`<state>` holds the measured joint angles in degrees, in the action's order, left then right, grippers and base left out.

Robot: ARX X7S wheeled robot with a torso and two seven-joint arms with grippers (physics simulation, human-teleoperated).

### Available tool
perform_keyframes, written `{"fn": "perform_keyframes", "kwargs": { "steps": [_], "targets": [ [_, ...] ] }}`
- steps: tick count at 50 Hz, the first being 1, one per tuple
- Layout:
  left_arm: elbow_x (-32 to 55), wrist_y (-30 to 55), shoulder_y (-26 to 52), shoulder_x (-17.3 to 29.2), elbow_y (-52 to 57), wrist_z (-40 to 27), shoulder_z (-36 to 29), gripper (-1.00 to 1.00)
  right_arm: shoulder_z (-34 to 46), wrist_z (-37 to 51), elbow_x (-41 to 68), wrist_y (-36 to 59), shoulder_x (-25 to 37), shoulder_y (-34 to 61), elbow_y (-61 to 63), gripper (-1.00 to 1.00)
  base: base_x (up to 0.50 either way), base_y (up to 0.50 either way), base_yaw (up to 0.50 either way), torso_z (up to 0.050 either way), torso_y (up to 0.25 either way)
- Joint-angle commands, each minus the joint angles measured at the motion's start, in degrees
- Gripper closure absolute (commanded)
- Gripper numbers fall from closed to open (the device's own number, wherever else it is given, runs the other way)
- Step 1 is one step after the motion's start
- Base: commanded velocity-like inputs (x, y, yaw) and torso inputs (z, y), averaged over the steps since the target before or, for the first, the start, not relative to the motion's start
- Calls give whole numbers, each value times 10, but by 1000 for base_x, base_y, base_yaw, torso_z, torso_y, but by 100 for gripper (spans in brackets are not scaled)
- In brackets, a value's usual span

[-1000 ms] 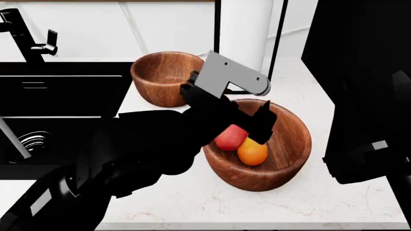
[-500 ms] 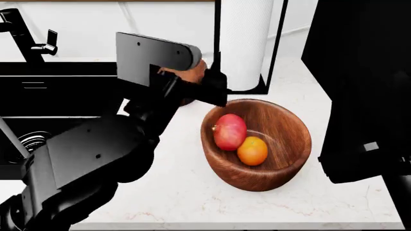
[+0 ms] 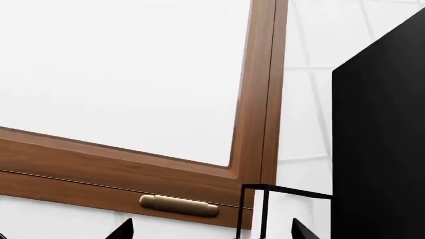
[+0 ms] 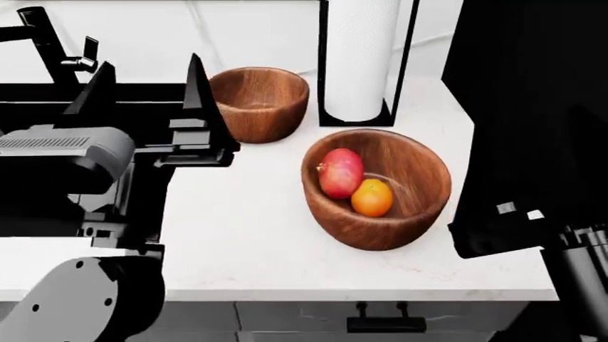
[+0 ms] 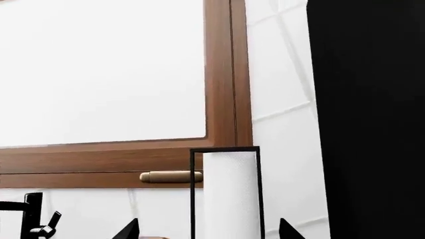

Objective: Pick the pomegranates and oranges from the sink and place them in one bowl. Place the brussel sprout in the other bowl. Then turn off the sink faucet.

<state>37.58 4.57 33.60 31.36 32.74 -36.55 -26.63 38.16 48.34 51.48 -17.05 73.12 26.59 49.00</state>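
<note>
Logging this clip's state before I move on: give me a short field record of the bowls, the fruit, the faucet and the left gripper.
larger bowl: holds one pomegranate and one orange, touching
smaller bowl: inside looks empty
brussel sprout: not visible
sink faucet: upright behind the sink; on or off cannot be told
left gripper: open, empty, fingers pointing up, raised near the sink's edge
paper towel roll: standing behind the bowls

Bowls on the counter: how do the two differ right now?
The larger bowl sits nearer the counter's front edge and holds a red pomegranate and an orange; the smaller bowl looks empty, though part of its floor is hidden. The smaller bowl stands farther back, close to the sink and beside the paper towel roll. Both are round, upright, reddish-brown grained wood.
</note>
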Motion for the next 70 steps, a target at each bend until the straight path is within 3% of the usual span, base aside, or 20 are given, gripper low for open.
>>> {"fn": "perform_keyframes", "kwargs": {
  "steps": [1,16,70],
  "targets": [
    [-38,-85,-61,12,-3,13,23,-100,1,19,-1,45,-16,19,0,-100,-398,450,0,0,0],
    [-72,-100,-58,-1,-41,13,23,-100,11,48,-25,120,-39,47,9,-100,-50,500,0,0,0],
    [-42,-99,-53,3,-50,11,39,-100,3,37,-31,95,-38,34,9,-100,34,500,0,0,0]
  ]
}}
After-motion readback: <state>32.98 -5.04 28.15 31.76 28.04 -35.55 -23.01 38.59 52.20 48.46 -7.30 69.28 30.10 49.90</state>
